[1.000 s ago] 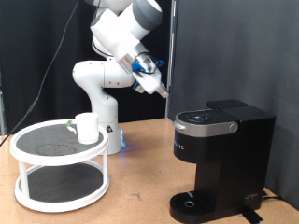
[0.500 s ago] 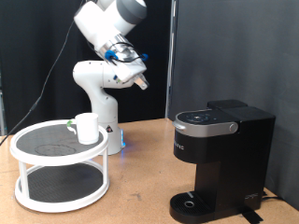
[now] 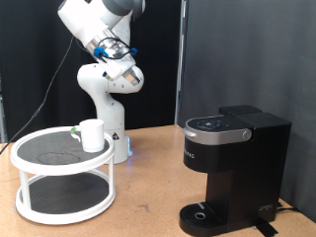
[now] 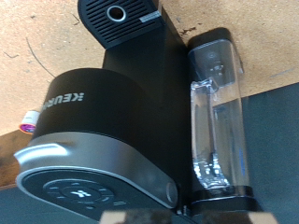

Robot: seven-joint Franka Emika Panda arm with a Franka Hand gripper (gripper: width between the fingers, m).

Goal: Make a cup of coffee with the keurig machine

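The cup [image 3: 92, 135], a small white mug with a greenish handle, stands on the top shelf of a round white two-tier rack [image 3: 39, 163] at the exterior view's left. The keurig machine [image 3: 232, 163] stands at the right with its lid shut and nothing on its round drip base [image 3: 202, 213]. My gripper [image 3: 129, 72] is high up, above and to the right of the cup and far left of the machine. The wrist view looks down on the machine [image 4: 103, 121], its clear water tank [image 4: 217, 121] and its drip base [image 4: 120, 17].
The white robot base [image 3: 102, 99] stands behind the rack. A small pale object with a magenta mark [image 4: 30, 119] lies on the wooden table [image 3: 148, 193] beside the machine. Black curtains hang behind.
The arm has swung towards the exterior view's left and slightly up, carrying the gripper away from the machine towards the rack side.
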